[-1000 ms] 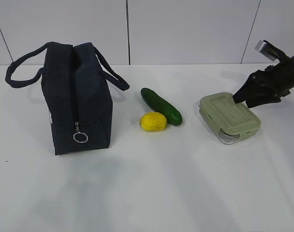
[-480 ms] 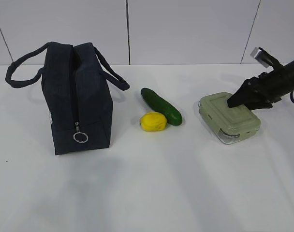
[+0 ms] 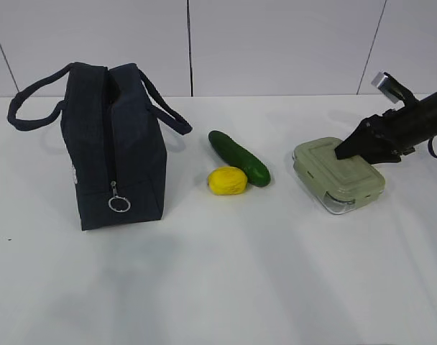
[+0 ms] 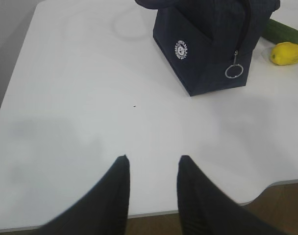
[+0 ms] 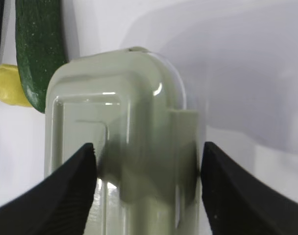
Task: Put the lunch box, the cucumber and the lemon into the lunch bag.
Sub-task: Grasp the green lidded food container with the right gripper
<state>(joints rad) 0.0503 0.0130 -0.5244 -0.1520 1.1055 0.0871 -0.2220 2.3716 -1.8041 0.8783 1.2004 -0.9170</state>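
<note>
Now right gripper (image 5: 146, 169) straddling lunch box (image 3: 338, 175) edge

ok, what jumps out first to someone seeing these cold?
The navy lunch bag stands tall at the table's left, zipper gaping on top. At right, the right gripper straddles the sage-lidded lunch box's right edge, fingers on either side of it. Between them the yellow lemon sits against the dark green cucumber.
</note>
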